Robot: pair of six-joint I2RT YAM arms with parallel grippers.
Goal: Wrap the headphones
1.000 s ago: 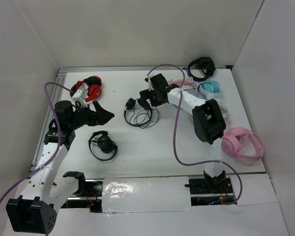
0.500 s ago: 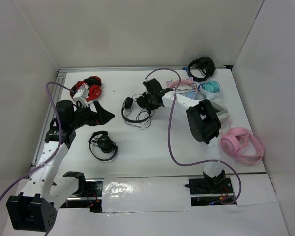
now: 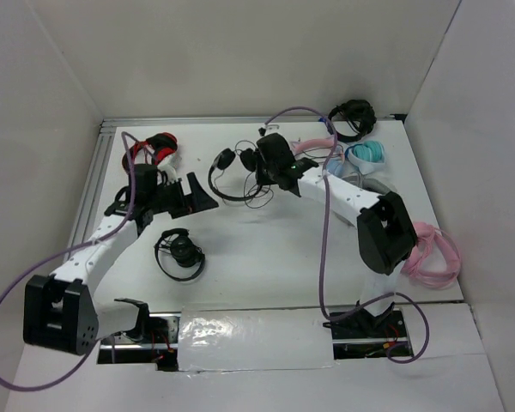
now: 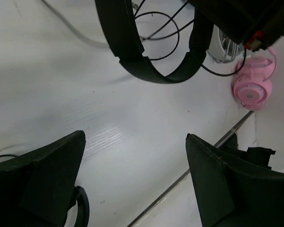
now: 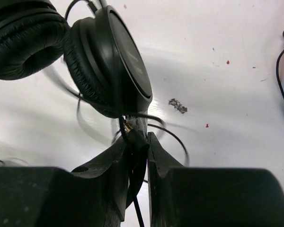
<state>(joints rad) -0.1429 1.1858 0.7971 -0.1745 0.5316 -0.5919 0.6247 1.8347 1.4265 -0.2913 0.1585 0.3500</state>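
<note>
Tabletop [image 3: 266,249]: white, walled on three sides; every headphone set but the one in the right fingers lies on it.
Headphones [image 3: 227,159]: black; upper centre of the top view, between the ends of the two arms and just left of the right arm's wrist.
Headband [image 4: 146,73]: a thin black arc at the top of the left wrist view, with its shadow on the tabletop beneath.
Ear cups [image 5: 109,56]: two round padded cups, side by side at the upper left of the right wrist view.
Cable [image 3: 259,197]: thin black loops hanging in the air, below and to the right of the headband; partly blurred in the right wrist view.
Right fingers [image 5: 114,163]: pressed almost together, pinching the headband just under the nearer ear cup.
Left fingers [image 4: 47,175]: spread wide and holding nothing, over bare tabletop. They are near the headband but apart from it.
Left arm: reaches from the lower left of the top view to centre left, its fingers pointing toward the headphones.
Red pair [image 3: 154,148]: upper left, just beyond the left arm's wrist.
Compact black pair [image 3: 180,251]: centre left, below the left fingers.
Black pair [image 3: 352,118]: upper right corner.
Teal pair [image 3: 366,154]: just below the black pair.
Pink pair [image 3: 433,253]: right edge, partly hidden behind the right arm's elbow.
</note>
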